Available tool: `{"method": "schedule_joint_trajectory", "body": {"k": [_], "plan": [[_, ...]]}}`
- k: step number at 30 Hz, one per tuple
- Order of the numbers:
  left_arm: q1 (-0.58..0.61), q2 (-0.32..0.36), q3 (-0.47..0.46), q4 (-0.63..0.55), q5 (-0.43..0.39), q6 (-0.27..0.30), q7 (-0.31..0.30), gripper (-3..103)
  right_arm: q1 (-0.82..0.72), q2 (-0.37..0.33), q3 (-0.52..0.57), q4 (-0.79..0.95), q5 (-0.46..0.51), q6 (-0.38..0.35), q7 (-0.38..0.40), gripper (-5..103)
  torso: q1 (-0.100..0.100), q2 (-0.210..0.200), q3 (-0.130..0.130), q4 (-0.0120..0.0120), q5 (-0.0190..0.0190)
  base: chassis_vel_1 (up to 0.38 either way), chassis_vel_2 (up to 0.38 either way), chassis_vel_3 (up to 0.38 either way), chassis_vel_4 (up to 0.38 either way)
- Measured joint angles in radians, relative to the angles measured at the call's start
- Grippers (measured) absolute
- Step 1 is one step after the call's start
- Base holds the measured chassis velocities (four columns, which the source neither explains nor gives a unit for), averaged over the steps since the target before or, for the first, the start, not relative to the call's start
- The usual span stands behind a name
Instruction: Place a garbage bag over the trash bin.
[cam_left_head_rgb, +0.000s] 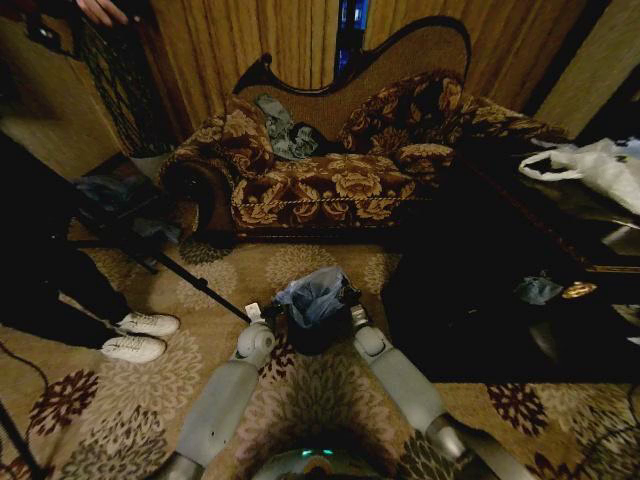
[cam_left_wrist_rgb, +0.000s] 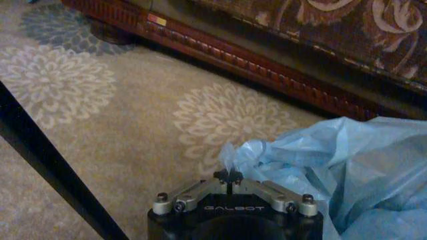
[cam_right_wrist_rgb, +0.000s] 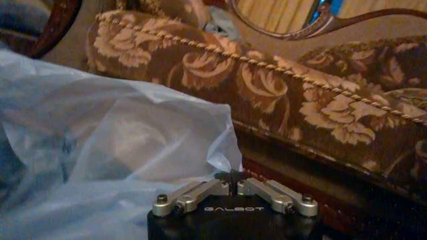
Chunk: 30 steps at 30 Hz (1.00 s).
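The light blue garbage bag is bunched over the top of the black trash bin, which stands on the carpet just ahead of me, between my two arms. My left gripper sits at the bin's left side. In the left wrist view it is shut on a pinched-up edge of the bag. On the bin's right side, my right gripper holds the opposite edge. The right wrist view shows it shut on the film. Only the top of the bin is hidden by the bag.
A floral sofa stands close behind the bin. A dark low table with a white plastic bag on it is at the right. A person's white sneakers and a black tripod leg are on the carpet at the left.
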Motion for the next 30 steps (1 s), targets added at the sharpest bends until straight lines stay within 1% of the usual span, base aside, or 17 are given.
{"method": "schedule_joint_trajectory", "body": {"k": [1, 6, 7, 9, 11, 12, 17, 18, 20, 26, 30], "plan": [[0.0, 0.0, 0.0, 0.0, 0.0, 0.0, 0.0, 0, 0.0, 0.0, 0.0, 0.0, 0.0, 0.0, 0.0, 0, 0.0, 0.0, 0.0, 0.0, 0.0, 0.0, 0.0, 0.0, 0.0], [0.004, -0.001, -0.007, -0.003, -0.001, -0.003, 0.0, 0, 0.015, -0.074, -0.085, -0.007, 0.084, -0.017, -0.1, 0, 0.0, 0.0, 0.0, -0.0002, -0.0001, 0.0, 0.0, 0.0, 0.0], [0.004, -0.001, -0.007, -0.003, -0.001, -0.003, 0.0, 0, 0.015, -0.074, -0.085, -0.007, 0.084, -0.017, -0.1, 0, 0.0, 0.0, 0.0, -0.0002, -0.0001, 0.0, 0.0, 0.0, 0.0], [0.004, -0.001, -0.012, -0.003, -0.002, -0.004, 0.0, 0, 0.02, -0.091, -0.108, -0.033, 0.098, -0.007, -0.154, 0, 0.0, 0.0, 0.0, -0.0002, 0.0001, 0.0, 0.0, 0.0, 0.0], [0.004, -0.001, -0.013, -0.002, -0.002, -0.007, 0.001, 0, 0.029, -0.094, -0.116, -0.068, 0.089, 0.016, -0.191, 0, 0.0, 0.0, 0.0, -0.0002, 0.0, 0.0, 0.0, 0.0, 0.0], [0.004, -0.001, -0.013, -0.002, -0.002, -0.007, 0.001, 0, 0.029, -0.094, -0.116, -0.068, 0.089, 0.016, -0.191, 0, 0.0, 0.0, 0.0, -0.0002, 0.0, 0.0, 0.0, 0.0, 0.0], [0.004, -0.004, -0.012, 0.004, -0.003, -0.013, 0.005, 0, 0.06, -0.085, -0.131, -0.142, 0.087, 0.069, -0.268, 0, 0.0, 0.0, 0.0, -0.0001, 0.0, 0.0, 0.0, 0.0, 0.0], [0.004, -0.004, -0.012, 0.004, -0.003, -0.013, 0.005, 0, 0.06, -0.085, -0.131, -0.142, 0.087, 0.069, -0.268, 0, 0.0, 0.0, 0.0, -0.0001, 0.0, 0.0, 0.0, 0.0, 0.0], [0.001, -0.005, -0.009, 0.008, -0.003, -0.014, 0.009, 0, 0.068, -0.08, -0.127, -0.168, 0.084, 0.089, -0.298, 0, 0.0, 0.0, 0.0, 0.0002, 0.0001, 0.0, 0.0, 0.0, 0.0], [-0.016, -0.005, 0.001, 0.029, -0.006, -0.015, 0.022, 0, 0.056, -0.084, -0.119, -0.188, 0.078, 0.11, -0.351, 0, 0.0, 0.0, 0.0, -0.0003, -0.0001, 0.0, 0.0, 0.0, 0.0], [-0.02, -0.002, -0.003, 0.038, -0.014, -0.014, 0.029, 0, 0.047, -0.081, -0.118, -0.201, 0.075, 0.118, -0.381, 0, 0.0, 0.0, 0.0, 0.0, -0.0001, 0.0, 0.0, 0.0, 0.0]]}}
